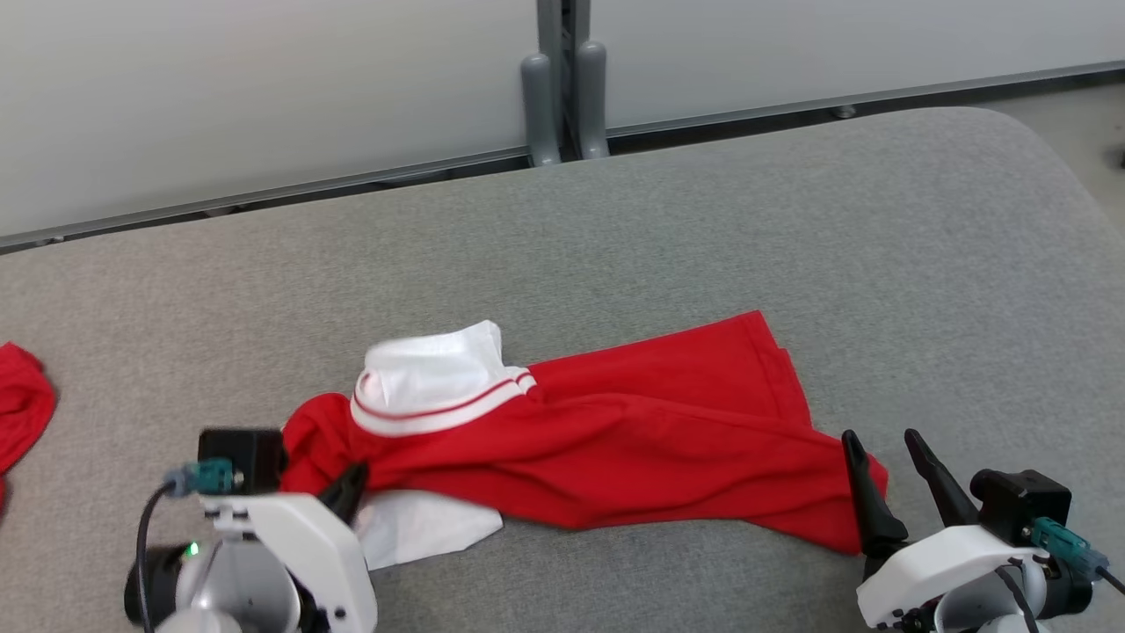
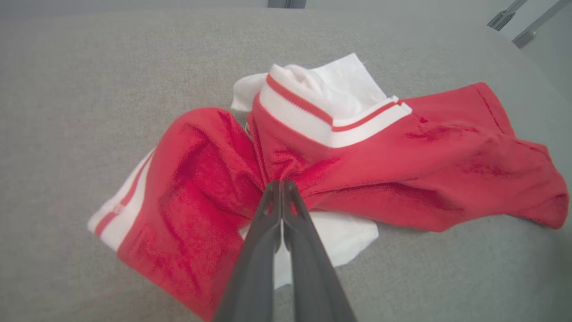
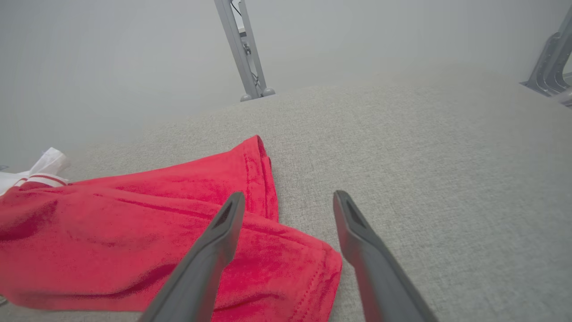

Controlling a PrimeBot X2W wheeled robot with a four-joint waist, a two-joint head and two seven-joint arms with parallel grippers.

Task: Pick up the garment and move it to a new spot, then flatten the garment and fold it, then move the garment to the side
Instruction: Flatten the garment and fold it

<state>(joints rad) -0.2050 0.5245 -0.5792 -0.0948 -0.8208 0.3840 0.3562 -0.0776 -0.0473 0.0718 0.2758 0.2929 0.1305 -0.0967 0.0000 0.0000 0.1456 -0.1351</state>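
A red garment (image 1: 615, 440) lies crumpled on the grey desk (image 1: 703, 220), near the front edge and a little left of the middle. It stretches out sideways, from the left gripper across to the right gripper. It has a white collar (image 1: 431, 387) with thin red stripes, and the collar sits on top near the left end. A white part also pokes out from under the red cloth at the front.

The left gripper (image 1: 352, 488) is at the left end of the garment. In the left wrist view its two dark fingers are pressed together (image 2: 282, 183), with the tips pinching a bunch of the red cloth (image 2: 402, 165). The cloth wrinkles in toward the tips.

The right gripper (image 1: 879, 437) is at the right end of the garment, by its corner. Its two fingers are spread apart and hold nothing. In the right wrist view (image 3: 288, 197) one finger is over the red corner (image 3: 111, 223) and the other is over bare desk. I cannot tell if they touch the cloth.

Another bit of red cloth (image 1: 22, 404) lies at the far left edge of the desk, well apart from the garment. Behind the desk stands a grey post (image 1: 562, 88) against a pale wall.
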